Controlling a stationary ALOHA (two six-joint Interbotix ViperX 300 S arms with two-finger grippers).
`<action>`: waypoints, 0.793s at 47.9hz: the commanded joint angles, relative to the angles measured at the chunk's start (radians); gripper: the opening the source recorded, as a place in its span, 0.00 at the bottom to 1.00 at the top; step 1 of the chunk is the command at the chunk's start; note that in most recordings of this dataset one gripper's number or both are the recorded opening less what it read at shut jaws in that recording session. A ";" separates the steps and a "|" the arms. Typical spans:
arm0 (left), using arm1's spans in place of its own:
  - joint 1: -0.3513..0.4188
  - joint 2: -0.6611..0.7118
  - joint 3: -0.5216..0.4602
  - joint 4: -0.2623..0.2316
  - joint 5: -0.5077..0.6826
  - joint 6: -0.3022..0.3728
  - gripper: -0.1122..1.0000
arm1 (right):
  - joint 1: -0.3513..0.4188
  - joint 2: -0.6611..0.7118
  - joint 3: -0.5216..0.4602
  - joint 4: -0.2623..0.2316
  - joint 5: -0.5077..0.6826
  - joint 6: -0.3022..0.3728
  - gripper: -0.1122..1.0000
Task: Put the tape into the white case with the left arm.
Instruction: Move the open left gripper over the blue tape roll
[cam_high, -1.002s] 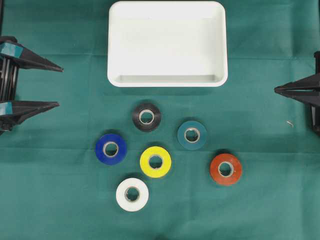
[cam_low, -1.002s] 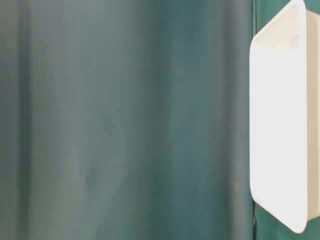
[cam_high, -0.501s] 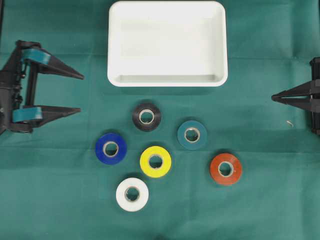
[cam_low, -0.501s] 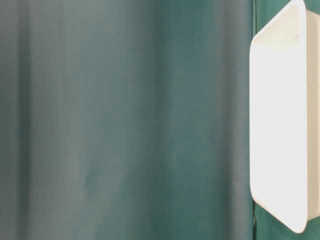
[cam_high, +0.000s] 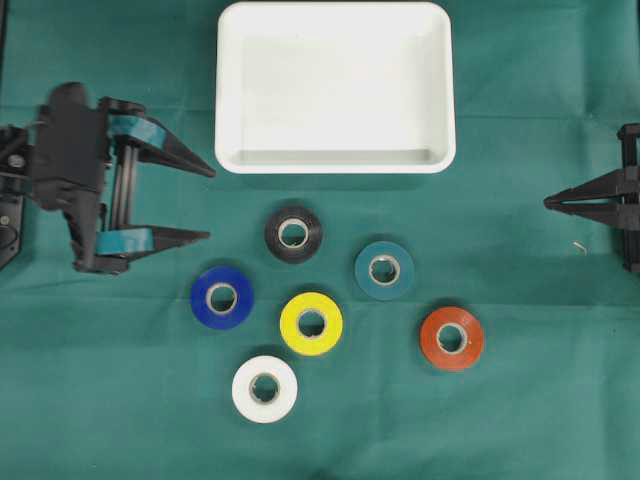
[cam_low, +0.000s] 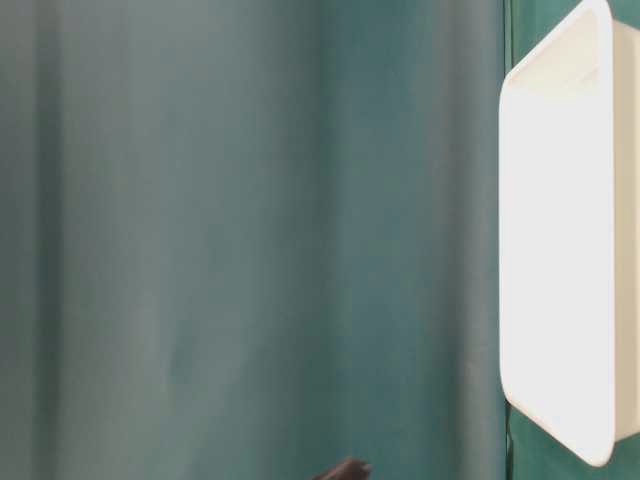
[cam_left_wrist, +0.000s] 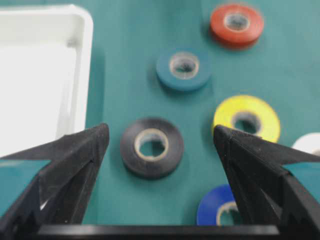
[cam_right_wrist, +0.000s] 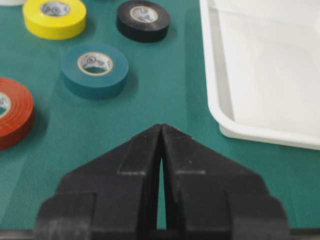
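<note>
Tape rolls, six of them, lie flat on the green surface (cam_high: 100, 400) below the white case (cam_high: 335, 160), all outside it. The black roll (cam_high: 293, 233) is nearest the case, just under its lower rim. The teal roll (cam_high: 384, 269) lies to its right, the red roll (cam_high: 451, 338) further right and lower. The blue roll (cam_high: 221, 297) sits lower left of the black one, the yellow roll (cam_high: 311, 323) in the middle of the group, and the white roll (cam_high: 264, 388) lowest of all. None of the rolls touch each other.

The left gripper (cam_high: 208, 205) is at the left side of the overhead view, its jaws spread wide and holding nothing, tips pointing toward the rolls; the upper tip is close to the case's lower left corner. In the left wrist view the black roll lies between the two tips, ahead of them and apart from both. The right gripper (cam_high: 548, 203) is at the right edge, well apart from the rolls, jaws pressed together with only a thin slit between them, and empty
</note>
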 joint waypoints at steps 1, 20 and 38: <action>-0.005 0.035 -0.058 -0.002 0.037 0.002 0.99 | -0.002 0.006 -0.006 -0.008 -0.008 0.002 0.02; -0.005 0.120 -0.126 -0.002 0.087 0.003 0.99 | -0.002 0.006 0.006 -0.008 -0.012 0.003 0.02; -0.005 0.123 -0.123 -0.002 0.087 0.002 0.99 | -0.002 -0.005 0.023 -0.008 -0.029 0.005 0.02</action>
